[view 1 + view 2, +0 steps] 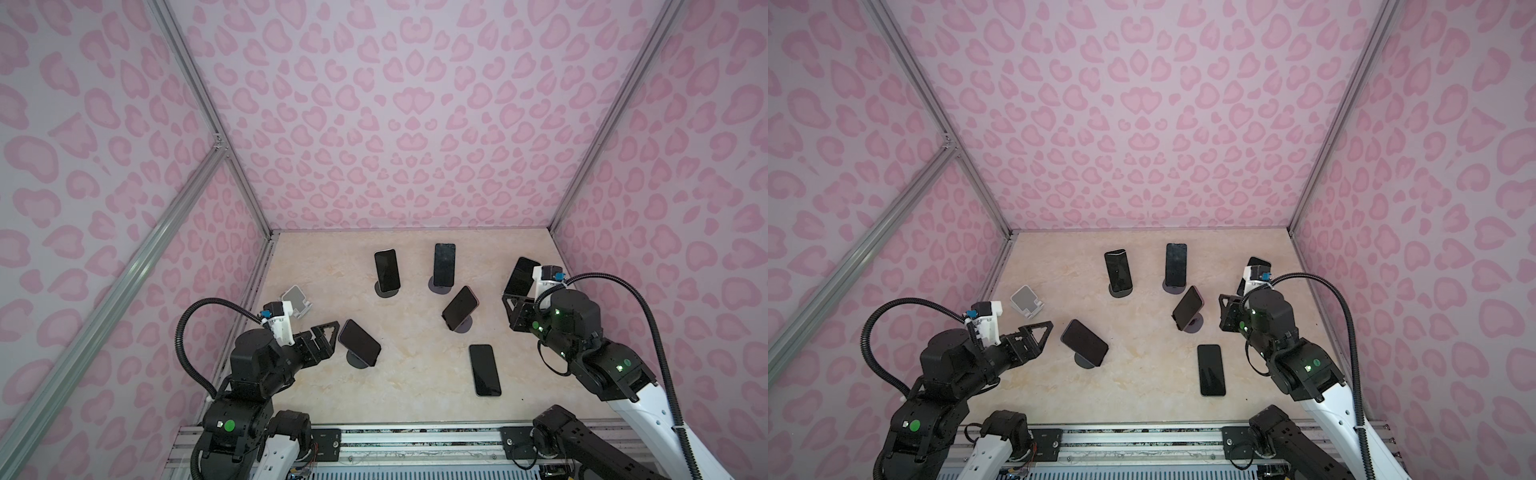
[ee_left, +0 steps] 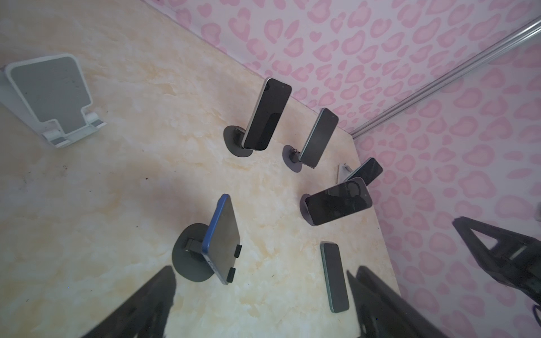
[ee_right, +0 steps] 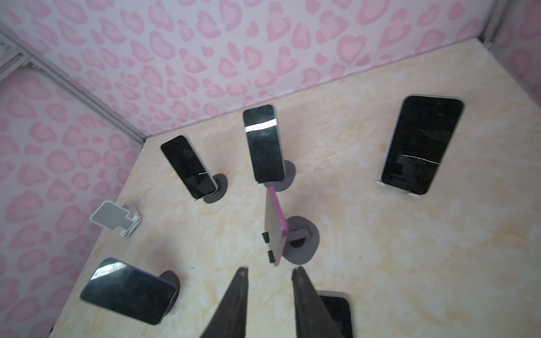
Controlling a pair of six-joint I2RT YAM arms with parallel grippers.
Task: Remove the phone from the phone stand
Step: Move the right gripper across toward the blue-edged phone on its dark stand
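Where phone (image 1: 485, 370) lies flat, open tabletop (image 1: 415, 399) around

Six phones are on the bench (image 1: 407, 399): five stand propped, namely the back-left phone (image 1: 386, 271), the back-middle phone (image 1: 444, 264), the pink-edged phone (image 3: 273, 228), the blue-edged phone (image 2: 224, 237) and the far-right phone (image 1: 519, 276), and one flat phone (image 1: 485, 370) lies on the surface. The stands number six as well: four dark round-based stands (image 1: 384, 294), each carrying a phone, and two pale ones, the bare grey stand (image 1: 296, 300) and the white stand (image 3: 381, 183) under the far-right phone. Two tools are in view, the left tool (image 2: 263, 272) and the right tool (image 3: 269, 273).
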